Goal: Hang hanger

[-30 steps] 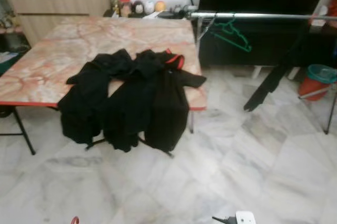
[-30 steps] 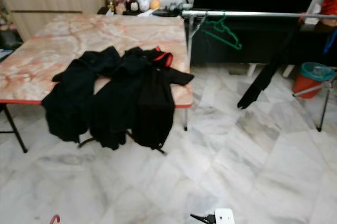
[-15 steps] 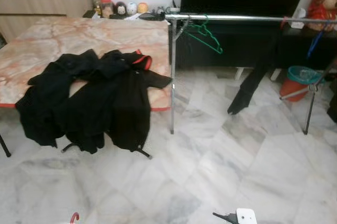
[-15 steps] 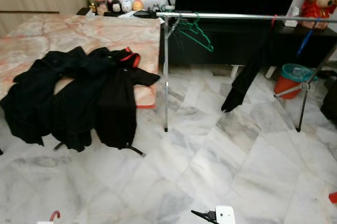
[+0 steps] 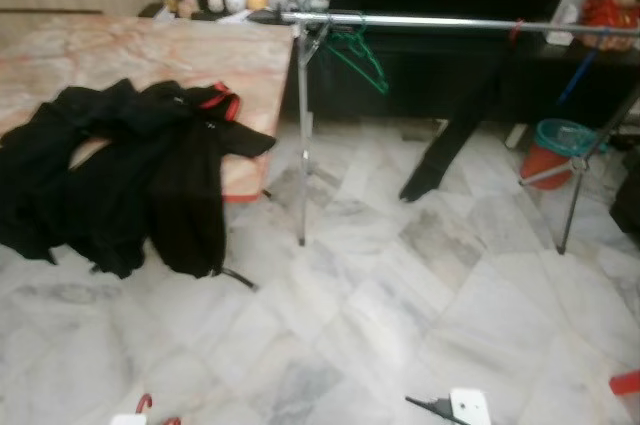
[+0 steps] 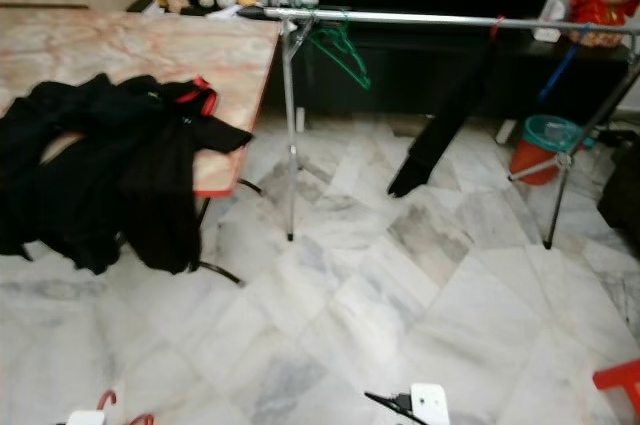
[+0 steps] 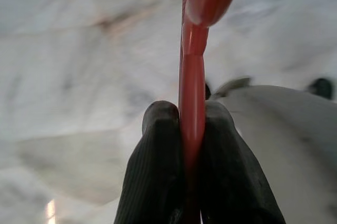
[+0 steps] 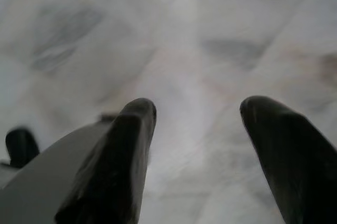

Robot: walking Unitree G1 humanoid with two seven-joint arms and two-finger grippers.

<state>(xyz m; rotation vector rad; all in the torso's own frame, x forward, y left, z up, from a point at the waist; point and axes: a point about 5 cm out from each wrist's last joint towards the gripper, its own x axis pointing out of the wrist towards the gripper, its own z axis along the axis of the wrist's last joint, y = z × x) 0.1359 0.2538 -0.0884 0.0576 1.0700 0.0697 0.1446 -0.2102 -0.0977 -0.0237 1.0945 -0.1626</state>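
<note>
Your marble surface (image 5: 130, 50) carries black clothes (image 5: 130, 170) draped over its edge. Beside it stands the clothes rail (image 5: 450, 23), a green hanger (image 5: 355, 50) hooked near its end. Your left gripper (image 7: 190, 124) fingers clench the red hanger (image 7: 192, 71) high over the floor; right gripper (image 8: 197, 116) fingers are spread, empty.

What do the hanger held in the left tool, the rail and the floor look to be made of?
Red hanger: likely plastic, smooth with a soft sheen. Clothes rail: metal, bright chrome-like shine. Floor: polished stone tiles, probably marble, white with grey veining.
</note>
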